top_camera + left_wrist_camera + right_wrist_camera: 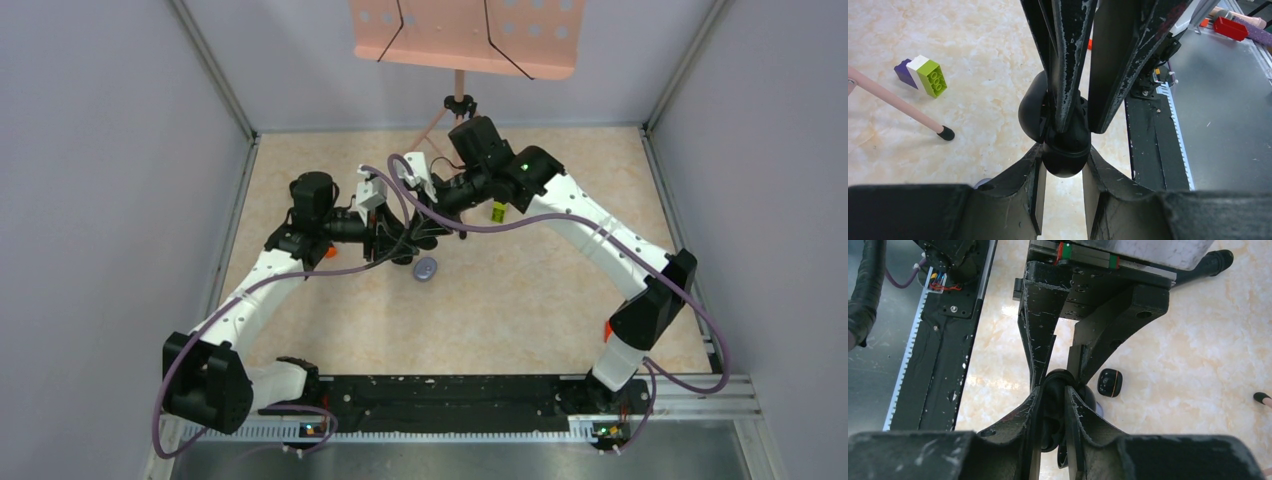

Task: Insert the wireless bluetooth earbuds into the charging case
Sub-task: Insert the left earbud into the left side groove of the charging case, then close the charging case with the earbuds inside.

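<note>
The black rounded charging case hangs above the table, with my left gripper shut on it. A dark domed part of the case stands out to its left. My right gripper comes in from the opposite side. Its jaws stand a little apart astride the top of the case, and I see no earbud between them. One black rounded thing lies on the table just beyond. From above, both grippers meet at mid-table.
A pale purple rounded thing lies on the table just below the grippers. A green, white and purple block and a pink stand leg with a black foot sit nearby. The black base rail runs along the near edge.
</note>
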Action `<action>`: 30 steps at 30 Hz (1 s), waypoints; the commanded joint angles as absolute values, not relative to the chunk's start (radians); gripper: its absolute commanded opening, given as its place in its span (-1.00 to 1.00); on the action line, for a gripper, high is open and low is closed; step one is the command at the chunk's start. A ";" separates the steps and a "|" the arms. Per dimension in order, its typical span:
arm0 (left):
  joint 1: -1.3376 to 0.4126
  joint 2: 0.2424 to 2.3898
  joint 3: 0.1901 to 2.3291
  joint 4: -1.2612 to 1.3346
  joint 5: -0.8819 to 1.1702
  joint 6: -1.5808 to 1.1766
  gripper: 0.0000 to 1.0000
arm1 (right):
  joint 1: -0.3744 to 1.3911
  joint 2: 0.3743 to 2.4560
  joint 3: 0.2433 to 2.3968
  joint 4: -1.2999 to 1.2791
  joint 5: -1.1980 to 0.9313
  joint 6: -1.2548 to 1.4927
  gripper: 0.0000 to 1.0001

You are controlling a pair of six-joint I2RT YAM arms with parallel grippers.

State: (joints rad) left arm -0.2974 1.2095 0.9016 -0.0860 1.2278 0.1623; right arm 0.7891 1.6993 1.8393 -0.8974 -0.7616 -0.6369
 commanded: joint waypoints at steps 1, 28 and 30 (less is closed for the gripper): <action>-0.304 1.204 0.921 -0.008 1.249 0.163 -1.00 | 0.803 1.687 1.828 -0.848 -0.741 -0.596 -0.55; -0.304 1.196 0.926 -0.032 1.269 0.220 -1.00 | 0.680 1.491 1.628 -0.734 -0.716 -0.450 0.31; -0.304 1.203 0.929 -0.018 1.262 0.205 -1.00 | 0.680 1.503 1.600 -0.732 -0.750 -0.461 0.37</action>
State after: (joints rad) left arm -0.2985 1.2091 0.9016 -0.0605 1.2377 0.1925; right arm 0.6834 1.5261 1.6382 -0.7582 -0.7040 -0.4599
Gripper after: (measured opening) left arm 0.342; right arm 0.667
